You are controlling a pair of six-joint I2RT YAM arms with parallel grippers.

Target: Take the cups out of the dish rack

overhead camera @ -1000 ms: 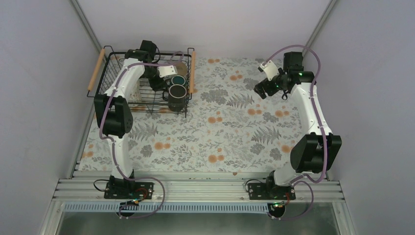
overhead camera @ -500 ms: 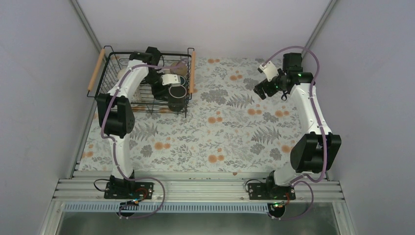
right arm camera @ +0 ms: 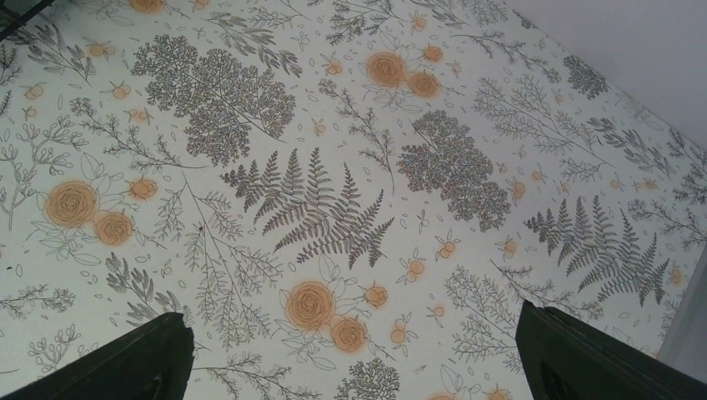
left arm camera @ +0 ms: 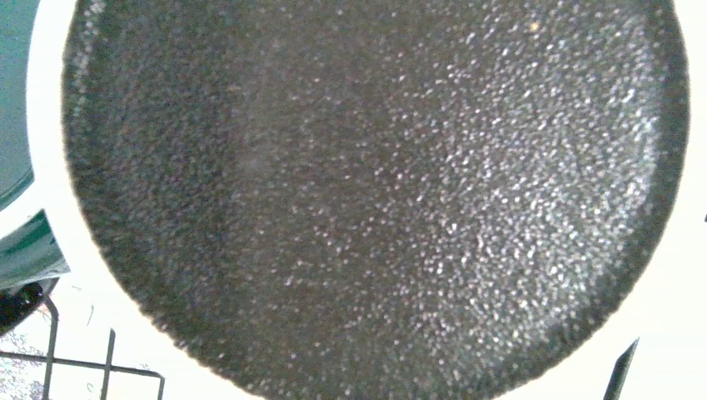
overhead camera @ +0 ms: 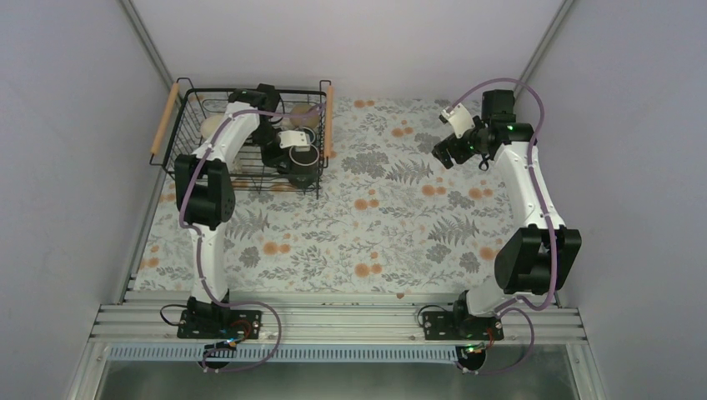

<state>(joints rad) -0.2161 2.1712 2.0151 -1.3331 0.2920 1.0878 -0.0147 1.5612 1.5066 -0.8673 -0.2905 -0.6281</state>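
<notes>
A: Cups [overhead camera: 305, 164] first: has any left the rack?

B: Not one that I can see. Start at the left gripper [overhead camera: 291, 153]. It is down inside the dish rack [overhead camera: 185, 125], right at the dark grey mug [left arm camera: 367, 192], whose speckled inside fills the left wrist view. The fingers are hidden there, so I cannot tell whether they have clamped on its rim.

A: And around it?

B: The green mug [left arm camera: 10, 108] sits just beside the dark one. A cream mug [overhead camera: 213, 125] shows at the rack's left side, and a smaller beige mug [overhead camera: 302, 117] near the right handle. The patterned one I cannot find, as the arm covers much of the basket.

A: The other arm?

B: The right gripper [right arm camera: 350, 337] hangs with its jaws spread wide and nothing between them, over the floral cloth [right arm camera: 333, 192], well apart from the rack. No cup shows on that cloth.

A: So?

B: I judge the unloading is at its first pick, with every cup left to move.
</notes>
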